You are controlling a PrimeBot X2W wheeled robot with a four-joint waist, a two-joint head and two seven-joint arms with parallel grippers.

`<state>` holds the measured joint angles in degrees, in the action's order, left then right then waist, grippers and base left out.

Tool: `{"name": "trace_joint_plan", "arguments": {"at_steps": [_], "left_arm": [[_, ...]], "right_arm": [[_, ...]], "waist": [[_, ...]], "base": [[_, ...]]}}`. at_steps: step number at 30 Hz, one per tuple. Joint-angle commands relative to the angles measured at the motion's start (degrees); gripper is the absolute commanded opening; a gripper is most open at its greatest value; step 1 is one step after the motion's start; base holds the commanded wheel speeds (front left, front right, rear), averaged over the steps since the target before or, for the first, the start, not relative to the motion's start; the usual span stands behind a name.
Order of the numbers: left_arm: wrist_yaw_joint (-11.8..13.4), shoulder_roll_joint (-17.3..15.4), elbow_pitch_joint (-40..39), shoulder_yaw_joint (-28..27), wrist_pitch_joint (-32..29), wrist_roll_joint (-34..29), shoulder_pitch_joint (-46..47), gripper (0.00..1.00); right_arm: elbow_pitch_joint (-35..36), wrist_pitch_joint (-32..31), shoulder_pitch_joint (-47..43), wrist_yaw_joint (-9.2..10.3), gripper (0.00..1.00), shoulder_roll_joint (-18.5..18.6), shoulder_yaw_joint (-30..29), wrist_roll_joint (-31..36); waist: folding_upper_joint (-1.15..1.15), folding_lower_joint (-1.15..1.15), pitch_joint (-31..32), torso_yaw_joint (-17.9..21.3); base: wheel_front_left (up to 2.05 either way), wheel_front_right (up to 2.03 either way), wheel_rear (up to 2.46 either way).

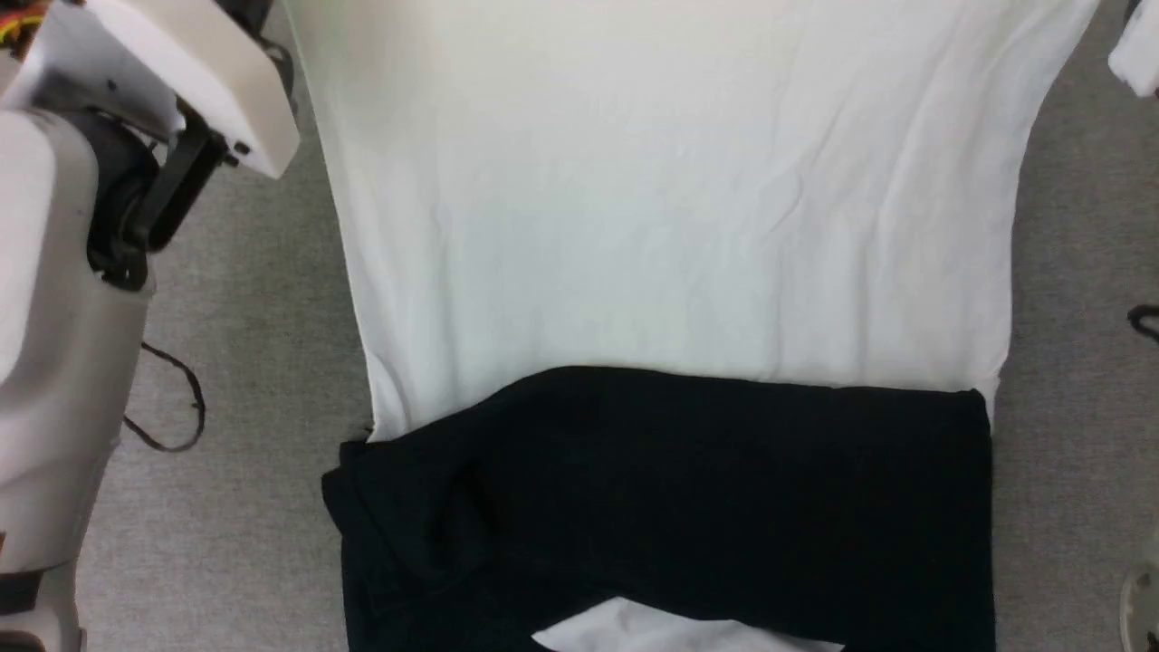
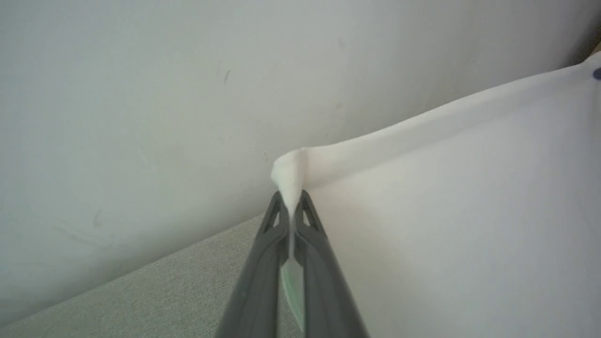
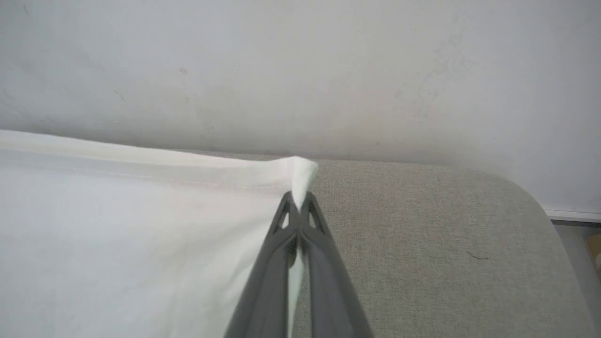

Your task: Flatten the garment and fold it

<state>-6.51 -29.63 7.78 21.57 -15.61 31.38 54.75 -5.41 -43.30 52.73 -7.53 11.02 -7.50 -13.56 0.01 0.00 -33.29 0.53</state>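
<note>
Cream-white raglan garment (image 1: 670,208) lies spread on the grey fabric-covered table (image 1: 235,362), filling the centre and top of the head view. Its black long sleeves (image 1: 688,507) are folded across the body at lower centre, bunched and creased at their lower-left end. Left gripper (image 2: 291,203), centre of the left wrist view: jaws pressed together, pinching a small tuft of a white hem corner, held up against the pale wall (image 2: 141,94). Right gripper (image 3: 297,202), centre of the right wrist view: jaws closed the same way on the other hem corner, with only the tip of cloth caught. Risks, as judged: (1) both bites are shallow, so tension across the hem could pull a corner free and drop that side; (2) unequal travel of the two arms would skew the hem and lay the fold crooked; (3) dragging the body could shift the loose sleeves, especially the bunched end; (4) wrinkles at right centre of the body may get trapped under the fold.
</note>
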Motion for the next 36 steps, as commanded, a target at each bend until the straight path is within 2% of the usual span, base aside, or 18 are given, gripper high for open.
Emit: {"name": "trace_joint_plan", "arguments": {"at_steps": [1, 10, 17, 22, 29, 36], "left_arm": [[-0.08, -0.55, -0.58, -0.64, 1.20, 0.03, -1.67, 0.00], [0.42, -3.00, -8.61, -1.90, 6.00, 2.07, -14.17, 0.00], [3.79, -5.09, -20.45, -3.60, 8.32, 4.67, -30.66, 0.00], [6.54, -6.55, -27.96, -4.97, 9.98, 5.98, -42.58, 0.00], [6.20, -7.26, -32.94, -3.47, 13.32, 7.33, -55.47, 0.00], [6.23, -6.99, -34.09, -2.13, 14.31, 11.01, -64.96, 0.00]], "right_arm": [[0.56, 1.11, -1.65, 0.04, 0.00, 0.51, -0.27, -1.13], [7.23, 5.41, -14.77, 0.04, 0.00, 1.99, 1.01, -7.61], [16.80, 6.67, -29.15, 0.04, 0.00, 0.36, -0.08, -12.34], [23.50, 5.31, -39.27, 0.04, 0.00, -1.44, -0.96, -14.58], [30.36, 3.15, -51.11, 0.04, 0.00, -3.52, -2.54, -16.10], [32.58, 1.84, -60.78, 0.04, 0.00, -5.74, -3.94, -18.69]], "waist": [[-0.01, 0.00, 4.67, 0.39], [-0.01, 0.00, 12.80, -0.23], [-0.01, 0.00, 18.70, -1.09], [-0.01, 0.00, 21.86, -1.67], [-0.01, 0.00, 24.21, -3.39], [-0.01, 0.00, 25.00, -4.02]], "base": [[0.00, 0.00, 0.00], [0.00, 0.00, 0.00], [0.00, 0.00, 0.00], [0.00, 0.00, 0.00], [0.00, 0.00, 0.00], [0.00, 0.00, 0.00]]}}
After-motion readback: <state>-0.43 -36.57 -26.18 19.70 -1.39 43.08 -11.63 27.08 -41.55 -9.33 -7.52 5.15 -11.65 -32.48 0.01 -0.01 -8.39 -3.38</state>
